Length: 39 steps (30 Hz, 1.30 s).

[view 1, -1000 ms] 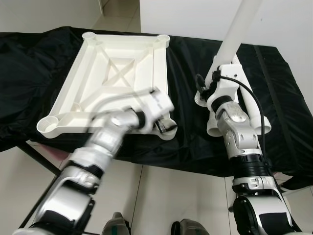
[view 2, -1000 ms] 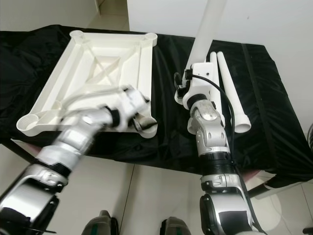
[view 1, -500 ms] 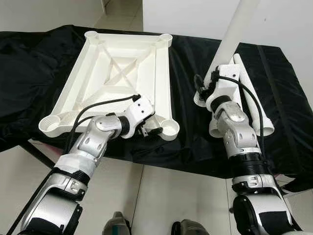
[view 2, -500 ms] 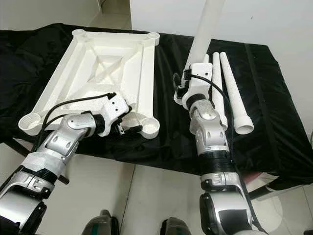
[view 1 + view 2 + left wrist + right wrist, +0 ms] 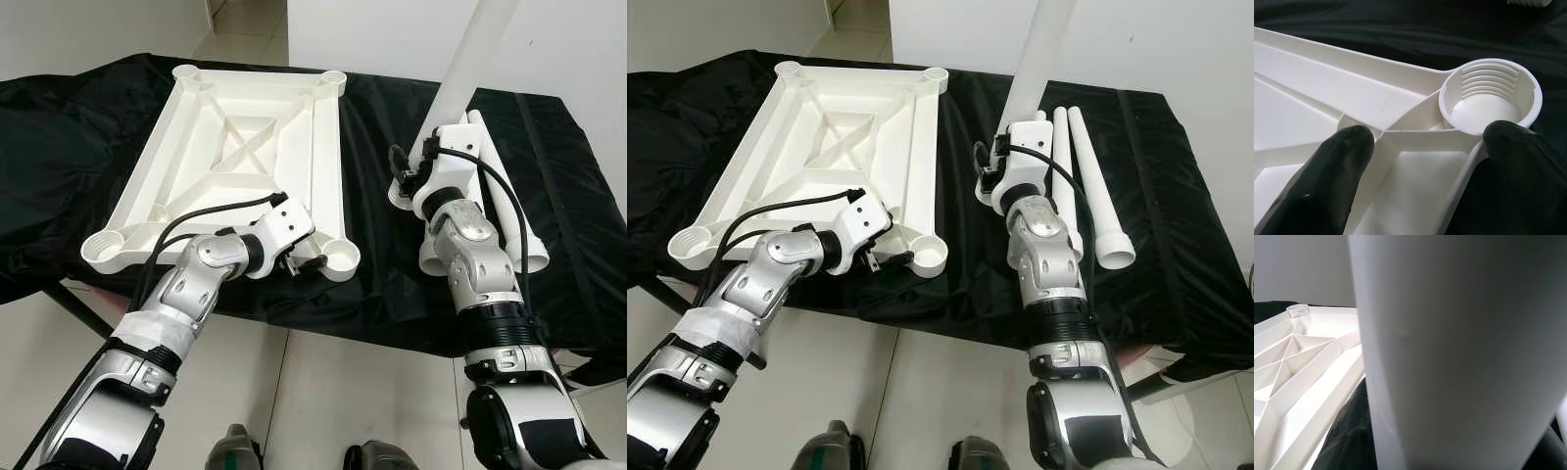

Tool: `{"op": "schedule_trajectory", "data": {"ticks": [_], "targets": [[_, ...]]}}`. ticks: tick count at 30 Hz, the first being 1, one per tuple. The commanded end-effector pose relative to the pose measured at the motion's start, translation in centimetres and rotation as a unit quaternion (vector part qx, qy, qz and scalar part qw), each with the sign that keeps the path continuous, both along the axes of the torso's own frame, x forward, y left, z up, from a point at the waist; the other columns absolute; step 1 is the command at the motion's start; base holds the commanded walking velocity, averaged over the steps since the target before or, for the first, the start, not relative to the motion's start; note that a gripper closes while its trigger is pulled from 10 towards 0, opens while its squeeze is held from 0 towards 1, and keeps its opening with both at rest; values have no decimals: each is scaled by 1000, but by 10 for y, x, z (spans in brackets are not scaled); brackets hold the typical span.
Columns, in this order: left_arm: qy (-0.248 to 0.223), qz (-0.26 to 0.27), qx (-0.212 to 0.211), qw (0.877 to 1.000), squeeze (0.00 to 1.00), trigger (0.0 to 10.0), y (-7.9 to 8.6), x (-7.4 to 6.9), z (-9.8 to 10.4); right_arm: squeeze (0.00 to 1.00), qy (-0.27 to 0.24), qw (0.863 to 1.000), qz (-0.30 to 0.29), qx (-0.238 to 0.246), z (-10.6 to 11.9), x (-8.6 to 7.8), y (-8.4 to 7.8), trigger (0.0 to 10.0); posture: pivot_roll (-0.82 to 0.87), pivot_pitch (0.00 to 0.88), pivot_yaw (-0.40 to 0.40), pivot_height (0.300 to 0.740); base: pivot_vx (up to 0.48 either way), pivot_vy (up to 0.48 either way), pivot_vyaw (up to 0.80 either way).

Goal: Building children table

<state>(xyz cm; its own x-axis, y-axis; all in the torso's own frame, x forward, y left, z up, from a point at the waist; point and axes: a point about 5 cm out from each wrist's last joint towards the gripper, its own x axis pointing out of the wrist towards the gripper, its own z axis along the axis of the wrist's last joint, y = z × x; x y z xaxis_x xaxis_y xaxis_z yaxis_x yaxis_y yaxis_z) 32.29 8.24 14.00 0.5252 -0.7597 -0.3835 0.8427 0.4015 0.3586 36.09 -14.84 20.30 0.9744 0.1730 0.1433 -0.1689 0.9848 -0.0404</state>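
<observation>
The left gripper [image 5: 1425, 147] has its jaws spread wide across the near right corner of the white tabletop [image 5: 230, 147], one finger [image 5: 1327, 181] inside the ribbed frame and the other at the outer edge beside the threaded leg socket [image 5: 1488, 100]. The tabletop lies upside down on the black-draped surface [image 5: 59, 147], its underside ribs facing up. The right gripper [image 5: 431, 162] holds a white table leg [image 5: 465, 69] nearly upright, just right of the tabletop; how far its jaws stand apart cannot be told. Three more white legs [image 5: 1087, 186] lie side by side on the cloth beyond the right arm.
</observation>
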Motion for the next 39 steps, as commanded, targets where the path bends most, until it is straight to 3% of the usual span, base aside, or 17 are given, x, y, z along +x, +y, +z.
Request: {"op": "schedule_trajectory", "data": {"ticks": [1,2,4,8,18,26,33,39], "targets": [[69,-36,17,997,0,10000,0,-14,-22,0,-8,1000,1,-5,2,0,0,10000,-21,12,36,740,0,0,0],[69,-36,17,997,0,10000,0,-14,-22,0,-8,1000,1,-5,2,0,0,10000,-21,12,36,740,0,0,0],[65,-45,-25,997,0,10000,0,-14,-10,0,-8,1000,-1,-5,1,-1,0,10000,-23,9,40,740,0,0,0],[68,-52,-42,995,0,10000,4,-16,-6,0,-7,1000,1,-4,0,-2,1,10000,-21,7,42,740,0,0,0],[89,-65,-22,994,0,10000,8,-27,-17,0,-5,1000,6,-7,-1,-2,4,10000,-16,6,38,740,0,0,0],[87,-40,-3,995,0,10000,2,-21,-23,0,-4,1000,11,-9,-2,-2,7,10000,-16,5,36,740,0,0,0],[87,-2,-4,996,0,10000,-12,-6,-24,0,-4,1000,14,-9,-2,-4,8,10000,-31,17,34,740,0,0,0],[75,-19,-4,997,0,10000,-40,-2,-21,0,1,1000,14,-9,-3,-5,8,10000,-45,48,34,740,0,0,0]]}}
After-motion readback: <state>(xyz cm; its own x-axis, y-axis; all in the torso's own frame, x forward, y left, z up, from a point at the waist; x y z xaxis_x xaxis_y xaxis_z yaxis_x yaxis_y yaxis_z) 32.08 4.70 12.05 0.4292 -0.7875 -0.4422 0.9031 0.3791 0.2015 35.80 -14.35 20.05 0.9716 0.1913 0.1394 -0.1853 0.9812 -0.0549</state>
